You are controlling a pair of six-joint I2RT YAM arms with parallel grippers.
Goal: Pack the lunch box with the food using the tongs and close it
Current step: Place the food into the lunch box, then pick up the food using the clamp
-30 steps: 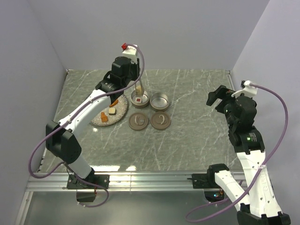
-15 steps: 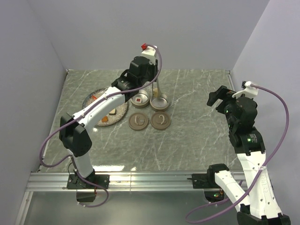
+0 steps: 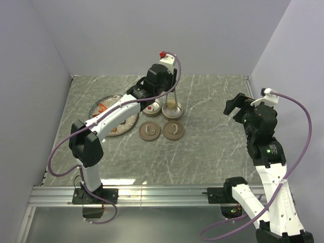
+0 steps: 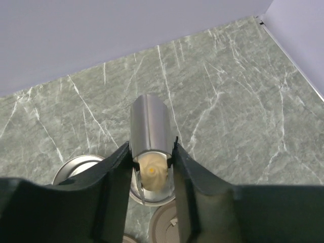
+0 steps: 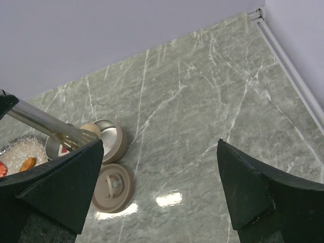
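My left gripper [image 3: 171, 92] is shut on the tongs [image 4: 150, 126], its fingers [image 4: 114, 167] pressing both silvery arms. The tong tips hang over the right open tin [image 3: 172, 109] of the lunch box. A cream swirled dumpling [image 4: 152, 172] sits between the tips, above that tin. The left tin [image 3: 151, 108] holds a red-and-white piece. More food, an orange piece [image 5: 28, 163] among it, lies on the speckled plate [image 3: 101, 109], which my left arm partly hides. My right gripper [image 3: 238, 106] hovers open at the right, far from the tins, with nothing between its fingers [image 5: 76, 177].
Two round brown lids [image 3: 149, 131] [image 3: 173, 130] lie flat just in front of the tins. Grey walls close the table at the back and both sides. A metal rail runs along the near edge by the arm bases.
My left arm has swung right, carrying the tongs and the cream dumpling over to the right tin. The tong arms have spread slightly. The right arm has not moved.
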